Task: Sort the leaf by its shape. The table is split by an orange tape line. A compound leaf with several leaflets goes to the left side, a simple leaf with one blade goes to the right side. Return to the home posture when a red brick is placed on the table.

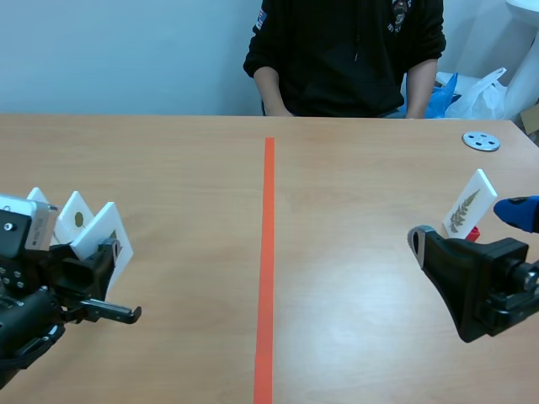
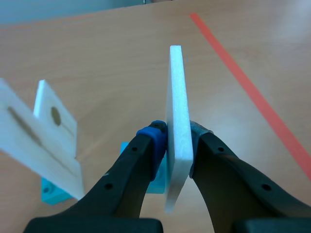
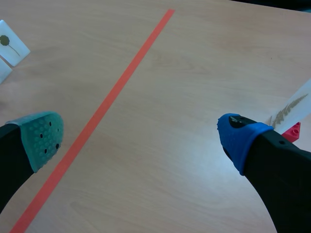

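My left gripper is shut on a white leaf card, seen edge-on and standing upright between the pads, over a blue holder. In the scene view this card is low on the left side, at the left gripper. Two more white cards stand just behind it; one of those cards shows a small single leaf. On the right side, a fern-like leaf card leans in a red holder. My right gripper is open and holds nothing, with the fern card beside its blue pad.
The orange tape line runs down the middle of the table. A person in a black top sits at the far side. A grey disc lies at the far right. Bags stand behind the table's right corner.
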Robot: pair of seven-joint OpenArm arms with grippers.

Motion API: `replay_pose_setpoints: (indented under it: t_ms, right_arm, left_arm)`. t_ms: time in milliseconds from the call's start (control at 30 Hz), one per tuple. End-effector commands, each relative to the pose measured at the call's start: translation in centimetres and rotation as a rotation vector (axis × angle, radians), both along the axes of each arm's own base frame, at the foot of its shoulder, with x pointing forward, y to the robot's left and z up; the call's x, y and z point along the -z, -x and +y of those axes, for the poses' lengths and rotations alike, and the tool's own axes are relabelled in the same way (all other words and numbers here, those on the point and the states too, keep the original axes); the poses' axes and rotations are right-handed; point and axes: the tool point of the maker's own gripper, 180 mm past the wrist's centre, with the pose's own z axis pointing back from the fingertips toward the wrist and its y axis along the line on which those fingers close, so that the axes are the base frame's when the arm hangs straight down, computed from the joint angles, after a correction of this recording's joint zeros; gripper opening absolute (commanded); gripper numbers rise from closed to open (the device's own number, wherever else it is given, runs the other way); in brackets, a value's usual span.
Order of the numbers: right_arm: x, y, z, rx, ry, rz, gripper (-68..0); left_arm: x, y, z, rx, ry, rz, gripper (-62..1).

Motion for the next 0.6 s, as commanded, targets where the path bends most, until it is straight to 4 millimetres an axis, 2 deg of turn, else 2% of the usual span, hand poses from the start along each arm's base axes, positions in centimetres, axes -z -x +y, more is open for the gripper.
replay_pose_setpoints:
  t_ms: [0, 200, 367, 567]
  right_arm:
    - [-0.9, -0.5, -0.2, 0.008, -0.014, -0.036, 0.4]
    - [-0.9, -0.5, -0.2, 0.008, -0.014, -0.036, 0.4]
    - [-0.9, -0.5, -0.2, 0.008, -0.014, -0.035, 0.4]
    - [-0.9, -0.5, -0.2, 0.008, -0.014, -0.036, 0.4]
  left_arm:
    - [0.1, -0.4, 0.9, -0.028, 0.010, -0.009, -53.4]
    - [1.8, -1.2, 3.9, -0.122, 0.044, 0.013, -53.4]
    - [2.7, -1.8, 5.2, -0.177, 0.069, 0.009, -53.4]
    - [4.0, -1.4, 5.8, -0.196, 0.066, 0.025, -53.4]
